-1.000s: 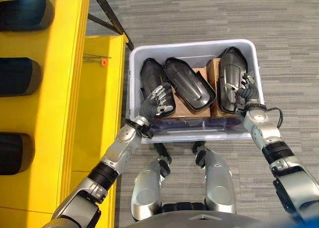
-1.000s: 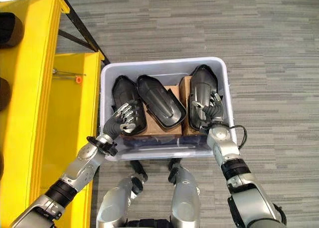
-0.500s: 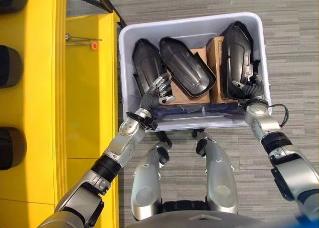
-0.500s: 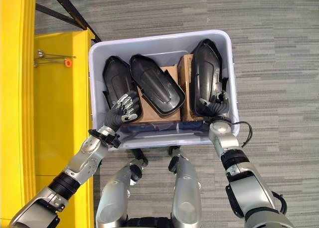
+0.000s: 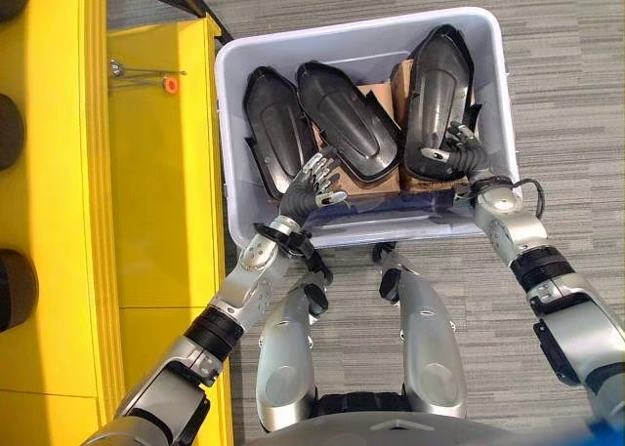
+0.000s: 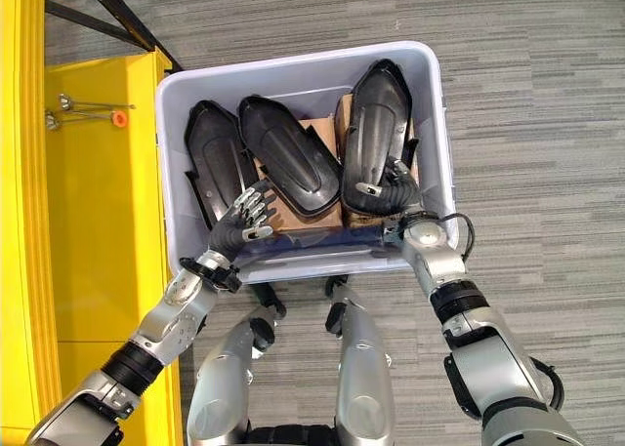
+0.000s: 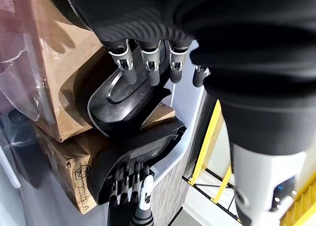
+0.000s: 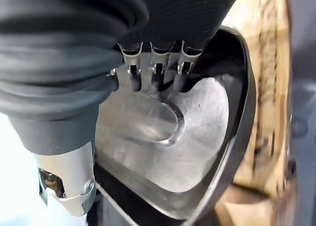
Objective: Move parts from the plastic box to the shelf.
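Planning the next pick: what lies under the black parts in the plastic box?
Brown cardboard boxes lie under the middle and right black parts in the plastic box. Beneath the left part is hidden.

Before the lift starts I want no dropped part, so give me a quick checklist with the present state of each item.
1. Right hand on the right-most black part: ok, fingers open at its near end.
2. Grip closed round that part's edge: not ok; the fingers are open.
3. Left hand holding anything: not ok; it hangs open between the left part and the middle part.
4. Plastic box in front of the robot: ok.
5. Yellow shelf within sight on the robot's left: ok.
6. Parts lying free of each other: cannot tell; they overlap on cardboard boxes.
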You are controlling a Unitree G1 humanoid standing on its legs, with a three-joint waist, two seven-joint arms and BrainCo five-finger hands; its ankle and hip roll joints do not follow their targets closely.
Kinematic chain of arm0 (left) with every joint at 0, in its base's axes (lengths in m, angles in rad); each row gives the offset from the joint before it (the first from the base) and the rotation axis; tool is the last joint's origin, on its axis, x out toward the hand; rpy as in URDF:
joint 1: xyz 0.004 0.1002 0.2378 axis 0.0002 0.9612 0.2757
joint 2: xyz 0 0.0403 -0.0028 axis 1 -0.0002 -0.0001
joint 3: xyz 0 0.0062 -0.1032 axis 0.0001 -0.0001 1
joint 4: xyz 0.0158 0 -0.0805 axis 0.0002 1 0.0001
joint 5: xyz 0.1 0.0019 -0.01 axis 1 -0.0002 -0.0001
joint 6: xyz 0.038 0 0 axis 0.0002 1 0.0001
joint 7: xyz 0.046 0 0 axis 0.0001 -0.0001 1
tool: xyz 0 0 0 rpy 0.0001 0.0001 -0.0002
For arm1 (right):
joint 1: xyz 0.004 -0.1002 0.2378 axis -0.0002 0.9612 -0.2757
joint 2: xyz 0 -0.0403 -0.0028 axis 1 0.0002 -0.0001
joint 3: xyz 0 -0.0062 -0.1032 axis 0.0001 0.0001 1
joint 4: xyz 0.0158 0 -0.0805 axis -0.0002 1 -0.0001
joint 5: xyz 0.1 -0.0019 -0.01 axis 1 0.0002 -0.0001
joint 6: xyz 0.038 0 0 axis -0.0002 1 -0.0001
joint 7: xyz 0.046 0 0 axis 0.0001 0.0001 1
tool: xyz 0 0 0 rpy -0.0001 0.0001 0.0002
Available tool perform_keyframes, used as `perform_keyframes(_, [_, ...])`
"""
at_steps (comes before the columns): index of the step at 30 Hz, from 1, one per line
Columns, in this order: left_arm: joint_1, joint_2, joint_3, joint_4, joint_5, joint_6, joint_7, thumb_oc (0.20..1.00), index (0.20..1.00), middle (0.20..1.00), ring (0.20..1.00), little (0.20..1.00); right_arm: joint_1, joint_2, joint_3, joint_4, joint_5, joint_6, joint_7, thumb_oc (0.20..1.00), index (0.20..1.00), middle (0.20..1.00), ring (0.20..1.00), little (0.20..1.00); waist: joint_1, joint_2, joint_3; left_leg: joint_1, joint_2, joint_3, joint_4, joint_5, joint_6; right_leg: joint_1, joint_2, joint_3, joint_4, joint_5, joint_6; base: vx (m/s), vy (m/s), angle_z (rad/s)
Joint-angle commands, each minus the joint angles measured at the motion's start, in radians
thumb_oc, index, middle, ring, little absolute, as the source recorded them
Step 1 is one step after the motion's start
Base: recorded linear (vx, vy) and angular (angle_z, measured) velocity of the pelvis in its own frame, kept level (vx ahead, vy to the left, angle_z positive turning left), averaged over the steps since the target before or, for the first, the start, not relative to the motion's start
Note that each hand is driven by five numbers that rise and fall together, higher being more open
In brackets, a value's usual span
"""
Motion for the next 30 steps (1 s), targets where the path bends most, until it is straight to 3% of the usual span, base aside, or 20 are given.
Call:
perform_keyframes(1, [0.018, -0.017, -0.056, -0.078, 0.006, -0.067, -0.035, 1.0, 1.0, 1.0, 1.0, 1.0, -0.015, 0.105, 0.076, 0.007, 0.045, 0.041, 0.057, 1.0, 1.0, 1.0, 1.0, 1.0, 0.054, 0.022, -0.035, -0.021, 0.046, -0.048, 0.006, 0.038, -0.081, -0.006, -0.062, 0.032, 0.064, -0.04, 0.13, 0.0, 0.0, 0.0])
perform_keyframes(9, [0.011, -0.021, -0.059, -0.078, 0.001, -0.064, -0.042, 1.0, 1.0, 1.0, 1.0, 1.0, -0.051, 0.134, 0.074, -0.002, 0.071, 0.033, -0.016, 1.0, 1.0, 1.0, 1.0, 1.0, 0.062, 0.024, -0.035, -0.005, 0.043, -0.056, 0.0, 0.042, -0.081, 0.013, -0.054, 0.035, 0.064, -0.046, 0.126, 0.0, 0.0, 0.0])
perform_keyframes(10, [0.009, -0.023, -0.061, -0.079, 0.002, -0.063, -0.04, 1.0, 1.0, 1.0, 1.0, 1.0, -0.053, 0.134, 0.071, -0.005, 0.065, 0.021, -0.036, 1.0, 1.0, 1.0, 1.0, 1.0, 0.062, 0.023, -0.035, -0.003, 0.042, -0.056, -0.002, 0.043, -0.081, 0.015, -0.053, 0.035, 0.064, -0.046, 0.125, 0.04, 0.007, 0.02])
perform_keyframes(11, [0.004, -0.028, -0.063, -0.078, 0.005, -0.062, -0.039, 1.0, 1.0, 1.0, 1.0, 1.0, -0.064, 0.128, 0.058, -0.008, 0.015, -0.058, -0.113, 1.0, 1.0, 1.0, 1.0, 1.0, 0.06, 0.022, -0.035, 0.007, 0.041, -0.055, -0.004, 0.043, -0.08, 0.024, -0.049, 0.036, 0.063, -0.048, 0.124, 0.03, 0.01, 0.02])
perform_keyframes(13, [0.003, -0.028, -0.065, -0.08, -0.001, -0.062, -0.033, 1.0, 1.0, 1.0, 1.0, 1.0, -0.068, 0.121, 0.048, -0.016, -0.014, -0.102, -0.153, 1.0, 1.0, 1.0, 1.0, 1.0, 0.057, 0.023, -0.035, 0.01, 0.042, -0.054, -0.004, 0.043, -0.079, 0.026, -0.049, 0.038, 0.064, -0.049, 0.123, 0.02, 0.011, 0.01])
perform_keyframes(17, [-0.003, -0.028, -0.07, -0.084, -0.009, -0.064, -0.017, 1.0, 1.0, 1.0, 1.0, 1.0, -0.075, 0.107, 0.016, -0.05, -0.175, -0.179, -0.304, 1.0, 1.0, 1.0, 1.0, 1.0, 0.048, 0.025, -0.035, 0.013, 0.042, -0.051, 0.002, 0.038, -0.077, 0.028, -0.046, 0.044, 0.071, -0.053, 0.123, 0.01, 0.03, 0.0])
perform_keyframes(18, [-0.006, -0.034, -0.075, -0.092, -0.012, -0.066, 0.002, 1.0, 1.0, 1.0, 1.0, 1.0, -0.081, 0.093, 0.0, -0.087, -0.324, -0.184, -0.425, 1.0, 1.0, 1.0, 1.0, 1.0, 0.04, 0.026, -0.035, 0.014, 0.043, -0.047, 0.003, 0.035, -0.076, 0.025, -0.045, 0.049, 0.073, -0.055, 0.123, 0.01, 0.048, -0.01])
perform_keyframes(21, [-0.006, -0.038, -0.08, -0.097, -0.009, -0.071, 0.02, 1.0, 1.0, 1.0, 1.0, 1.0, -0.079, 0.085, -0.01, -0.119, -0.385, -0.177, -0.477, 1.0, 1.0, 1.0, 1.0, 1.0, 0.034, 0.028, -0.035, 0.016, 0.041, -0.044, 0.001, 0.034, -0.074, 0.024, -0.041, 0.054, 0.073, -0.056, 0.123, 0.01, 0.051, -0.02])
perform_keyframes(22, [-0.007, -0.042, -0.087, -0.099, -0.008, -0.079, 0.032, 1.0, 1.0, 1.0, 1.0, 1.0, -0.08, 0.076, -0.014, -0.143, -0.451, -0.174, -0.542, 1.0, 1.0, 1.0, 1.0, 1.0, 0.028, 0.03, -0.035, 0.018, 0.041, -0.041, -0.003, 0.034, -0.074, 0.025, -0.038, 0.059, 0.07, -0.057, 0.123, 0.01, 0.062, -0.06])
perform_keyframes(26, [-0.009, -0.057, -0.111, -0.1, -0.007, -0.109, 0.076, 1.0, 1.0, 1.0, 1.0, 1.0, -0.067, 0.079, -0.022, -0.265, -0.668, -0.255, -0.658, 1.0, 1.0, 1.0, 1.0, 1.0, 0.007, 0.037, -0.035, 0.03, 0.04, -0.023, -0.013, 0.034, -0.074, 0.03, -0.03, 0.073, 0.062, -0.062, 0.124, 0.01, 0.083, -0.13])
perform_keyframes(30, [-0.004, -0.062, -0.123, -0.107, -0.006, -0.121, 0.094, 1.0, 1.0, 1.0, 1.0, 1.0, -0.062, 0.081, -0.028, -0.345, -0.765, -0.27, -0.706, 1.0, 1.0, 1.0, 1.0, 1.0, -0.003, 0.042, -0.035, 0.04, 0.037, -0.014, -0.017, 0.031, -0.074, 0.033, -0.028, 0.079, 0.059, -0.064, 0.124, 0.02, 0.056, -0.09])
